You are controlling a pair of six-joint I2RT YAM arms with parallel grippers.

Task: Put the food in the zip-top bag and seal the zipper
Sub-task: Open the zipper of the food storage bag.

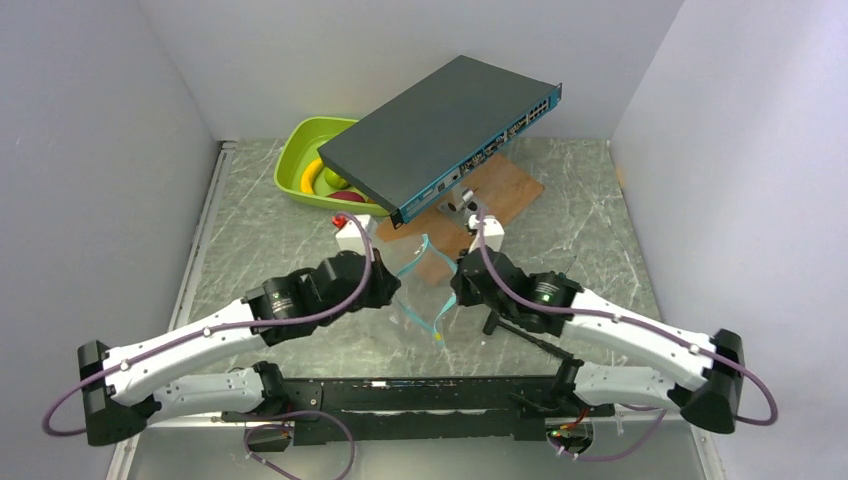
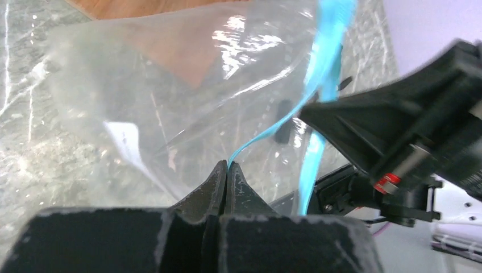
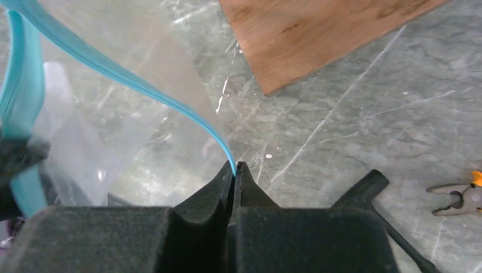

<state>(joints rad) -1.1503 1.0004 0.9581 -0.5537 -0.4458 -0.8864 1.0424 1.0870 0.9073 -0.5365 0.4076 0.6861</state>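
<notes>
The clear zip-top bag (image 1: 425, 285) hangs between my two grippers above the table's middle, its mouth pulled apart. My left gripper (image 1: 392, 290) is shut on the teal zipper strip (image 2: 258, 139) at one lip of the bag (image 2: 170, 85). My right gripper (image 1: 458, 287) is shut on the teal zipper (image 3: 142, 85) of the other lip, with the bag (image 3: 85, 131) to its left. The food lies in the lime-green tray (image 1: 300, 160) at the back left: yellow bananas (image 1: 312, 176), a green apple (image 1: 335, 180) and a dark-red piece (image 1: 348, 196) show; the rest is hidden under the network switch.
A dark network switch (image 1: 440, 135) lies tilted over the tray and a wooden board (image 1: 505, 190). A white block with a red fitting (image 1: 350, 232) and another white block (image 1: 487, 232) are parts of my own wrists. A black tool (image 3: 381, 205) and small pliers (image 3: 457, 199) lie right of my right gripper.
</notes>
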